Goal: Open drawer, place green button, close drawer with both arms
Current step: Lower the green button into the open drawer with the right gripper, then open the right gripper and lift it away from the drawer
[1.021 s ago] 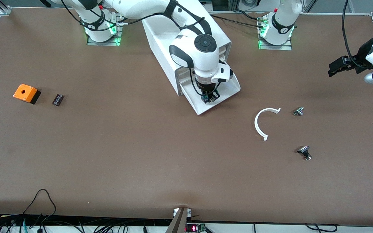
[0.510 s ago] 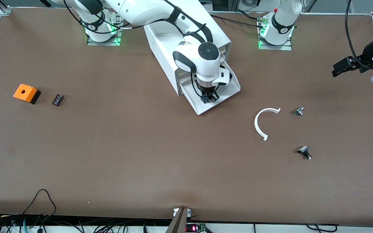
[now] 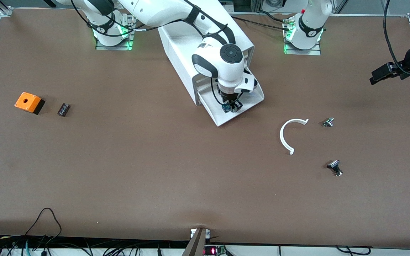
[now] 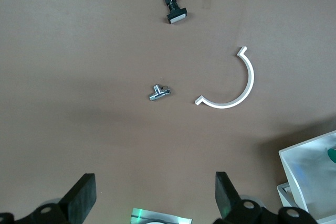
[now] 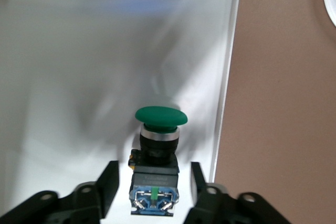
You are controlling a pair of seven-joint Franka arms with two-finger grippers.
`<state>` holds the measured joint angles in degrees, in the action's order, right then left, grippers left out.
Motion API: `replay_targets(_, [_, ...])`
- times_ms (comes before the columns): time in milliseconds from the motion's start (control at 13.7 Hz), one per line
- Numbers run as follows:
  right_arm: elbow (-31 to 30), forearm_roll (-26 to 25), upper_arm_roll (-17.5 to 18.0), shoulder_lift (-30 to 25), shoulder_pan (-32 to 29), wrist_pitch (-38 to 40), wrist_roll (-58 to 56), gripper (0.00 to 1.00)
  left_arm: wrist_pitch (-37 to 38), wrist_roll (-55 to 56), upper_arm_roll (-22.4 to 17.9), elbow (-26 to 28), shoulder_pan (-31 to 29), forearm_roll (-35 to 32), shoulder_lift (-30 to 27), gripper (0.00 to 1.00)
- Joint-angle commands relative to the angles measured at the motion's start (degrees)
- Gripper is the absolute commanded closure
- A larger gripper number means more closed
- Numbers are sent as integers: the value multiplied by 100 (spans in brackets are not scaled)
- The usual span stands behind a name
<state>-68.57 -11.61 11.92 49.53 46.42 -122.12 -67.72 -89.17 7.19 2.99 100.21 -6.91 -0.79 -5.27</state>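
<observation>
I've got the right gripper (image 3: pixel 231 106) down inside the pulled-out drawer (image 3: pixel 251 101), the lowest tray of the white cabinet (image 3: pixel 180 53) that sits between the two arm bases. In the right wrist view the button (image 5: pixel 156 150) lies on the drawer's white floor, green cap pointing away from the wrist and blue terminal end toward it, close to the drawer's side wall. The fingers (image 5: pixel 105 182) stand on either side of its body with a visible gap on each side, so the jaws are spread and not clamping anything. In the front view the button (image 3: pixel 228 108) shows just under the wrist. The left gripper (image 3: pixel 384 72) hangs in the air over the table at the left arm's end, jaws wide apart with nothing between them; that arm is waiting. Its wrist view looks down on a white curved strip (image 4: pixel 233 85), a small silver fitting (image 4: pixel 158 93) beside it and a black-and-silver flat-headed part (image 4: pixel 175 10). An orange box (image 3: pixel 27 102) and a small black part (image 3: pixel 63 109) lie toward the right arm's end of the table.
</observation>
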Motion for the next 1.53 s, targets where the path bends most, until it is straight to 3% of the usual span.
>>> replay_targets(0, [28,-105,-67,-66,104,48,162,0,155,-7,52,-124,-30,-150,35,0])
replay_targets(219, [46,-105,-84,-345,96,153,153,0,155,1,61,-124,-30,-150,35,0])
replay_targets(438, [54,-52,-374,-855,43,206,171,0,155,-7,61,-124,-30,-150,35,0])
replay_targets(875, [248,159,-1358,-1506,-98,198,1004,0,155,10,61,-124,-30,-150,35,0])
replay_targets(1094, [126,194,-1491,-1604,-229,224,2415,0,155,19,52,-124,-30,-124,35,0])
replay_targets(1458, [-542,247,-1596,-1692,-466,617,6412,0,111,37,52,-124,-30,-88,70,0])
